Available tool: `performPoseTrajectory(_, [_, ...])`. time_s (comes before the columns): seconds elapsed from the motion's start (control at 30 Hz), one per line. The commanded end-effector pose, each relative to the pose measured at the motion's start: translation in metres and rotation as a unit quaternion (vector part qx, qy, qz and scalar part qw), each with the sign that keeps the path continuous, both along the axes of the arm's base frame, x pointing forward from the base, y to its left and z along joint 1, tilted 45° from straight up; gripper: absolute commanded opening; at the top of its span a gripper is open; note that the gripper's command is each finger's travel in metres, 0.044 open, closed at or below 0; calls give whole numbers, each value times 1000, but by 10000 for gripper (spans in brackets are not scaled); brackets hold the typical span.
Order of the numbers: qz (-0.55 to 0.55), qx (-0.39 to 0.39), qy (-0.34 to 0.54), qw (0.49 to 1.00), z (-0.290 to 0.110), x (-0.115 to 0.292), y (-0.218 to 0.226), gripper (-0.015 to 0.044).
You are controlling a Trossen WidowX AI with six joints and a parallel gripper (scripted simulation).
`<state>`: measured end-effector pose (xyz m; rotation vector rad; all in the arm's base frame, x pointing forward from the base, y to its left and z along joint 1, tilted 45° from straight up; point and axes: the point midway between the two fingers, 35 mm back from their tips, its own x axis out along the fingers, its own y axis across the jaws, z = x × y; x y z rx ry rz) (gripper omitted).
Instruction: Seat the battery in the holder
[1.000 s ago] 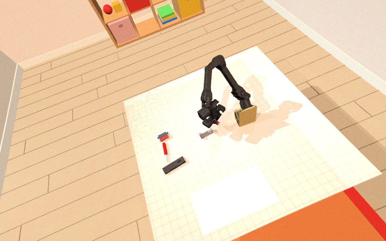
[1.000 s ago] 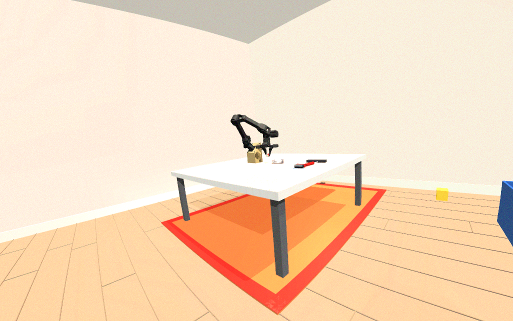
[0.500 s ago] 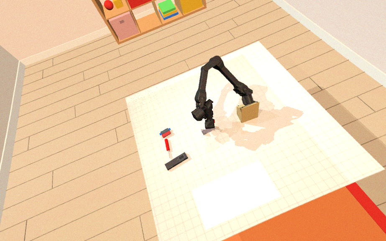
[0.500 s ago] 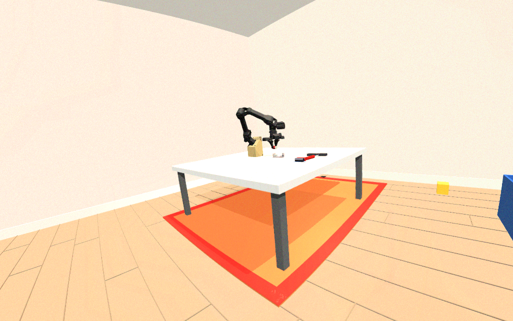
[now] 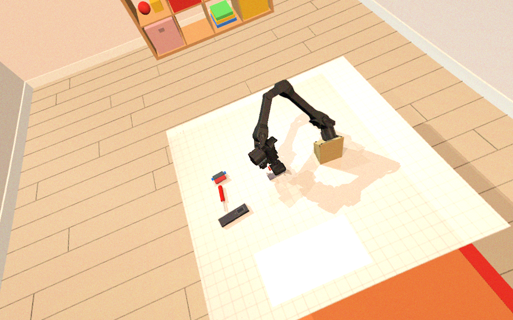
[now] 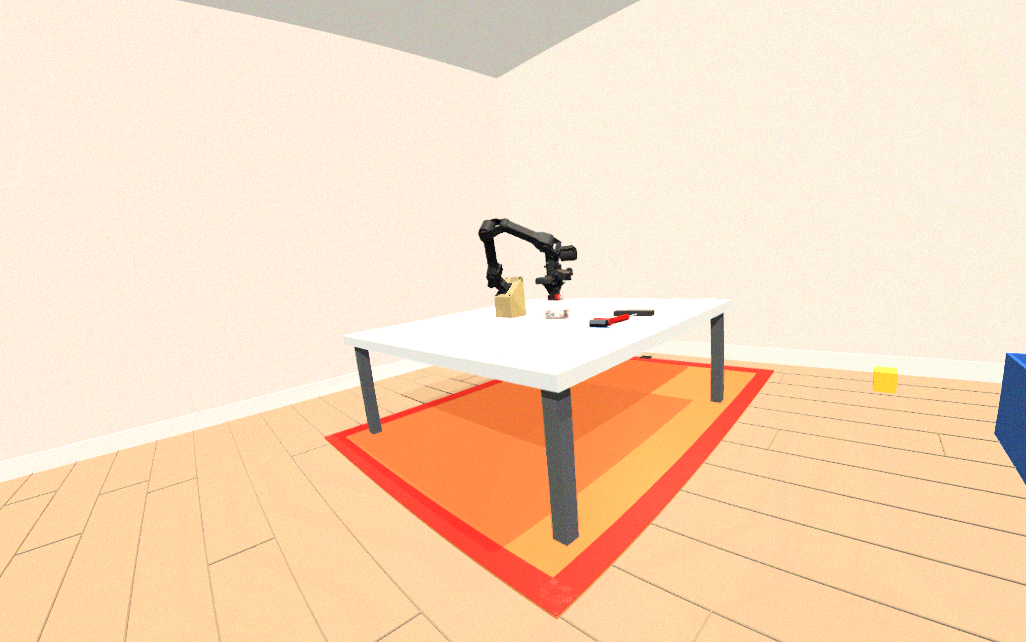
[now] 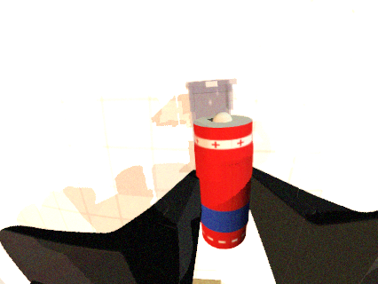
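Note:
My gripper (image 7: pixel 222 175) (image 5: pixel 275 170) (image 6: pixel 554 292) is shut on the battery (image 7: pixel 224 177) (image 5: pixel 269 167), a red cylinder with a blue band near its flat end and a white band with plus signs at its terminal end. In the wrist view the battery points toward the camera, with its terminal nub at the near end. The small grey holder (image 7: pixel 209 96) (image 5: pixel 271 177) (image 6: pixel 556 317) lies on the gridded mat (image 5: pixel 395 207) just beyond and below the battery. The battery hangs a little above the holder and does not touch it.
A red and blue block (image 5: pixel 219 177), a red screwdriver (image 5: pixel 221 192) and a black remote (image 5: pixel 233 215) lie to the left on the mat. The arm's tan base box (image 5: pixel 328 149) (image 6: pixel 510 297) stands to the right. A shelf (image 5: pixel 196 14) stands against the far wall.

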<state>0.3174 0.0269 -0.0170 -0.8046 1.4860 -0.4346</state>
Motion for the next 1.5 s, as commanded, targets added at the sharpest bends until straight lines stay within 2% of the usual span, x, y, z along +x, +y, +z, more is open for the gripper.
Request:
performPoseTrajectory(0.0, [11, 4, -2, 1000, -3, 4, 0, 88])
performPoseTrajectory(0.73, [89, 40, -83, 992, -29, 13, -26, 88])
performPoseTrajectory(1.47, [123, 57, -114, 984, -39, 11, -32, 88])
